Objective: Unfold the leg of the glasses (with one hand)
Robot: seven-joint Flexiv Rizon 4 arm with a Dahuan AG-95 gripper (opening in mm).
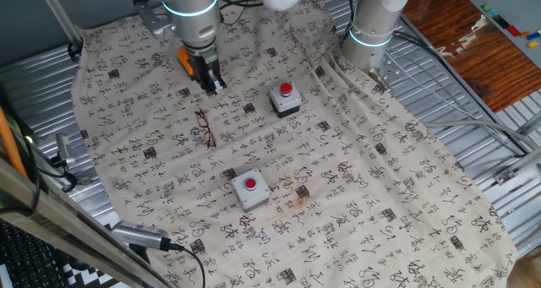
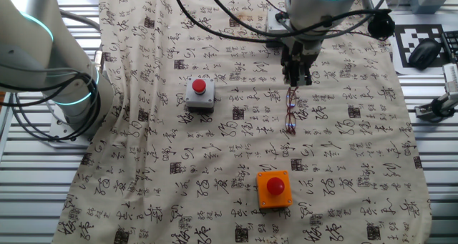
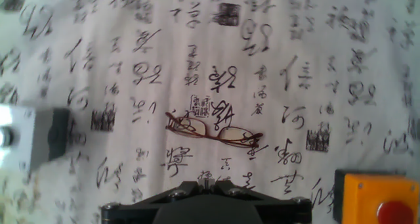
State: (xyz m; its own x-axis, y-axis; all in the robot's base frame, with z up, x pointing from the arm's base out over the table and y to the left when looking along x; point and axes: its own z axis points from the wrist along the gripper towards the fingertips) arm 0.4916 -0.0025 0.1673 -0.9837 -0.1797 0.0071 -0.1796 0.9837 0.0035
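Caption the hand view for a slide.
Folded glasses lie on the printed cloth, between a grey box and an orange box.

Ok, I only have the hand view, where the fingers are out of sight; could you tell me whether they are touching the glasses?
Observer: No. In one fixed view the gripper hangs apart from the glasses, just past one end of the frame.
Operator: Thank you. Are the fingers open?
Observer: No; in the other fixed view the gripper shows its fingers closed together.
Operator: And the grey box cut off at my left edge?
Observer: It is a grey button box with a red button on top, standing apart from the glasses.
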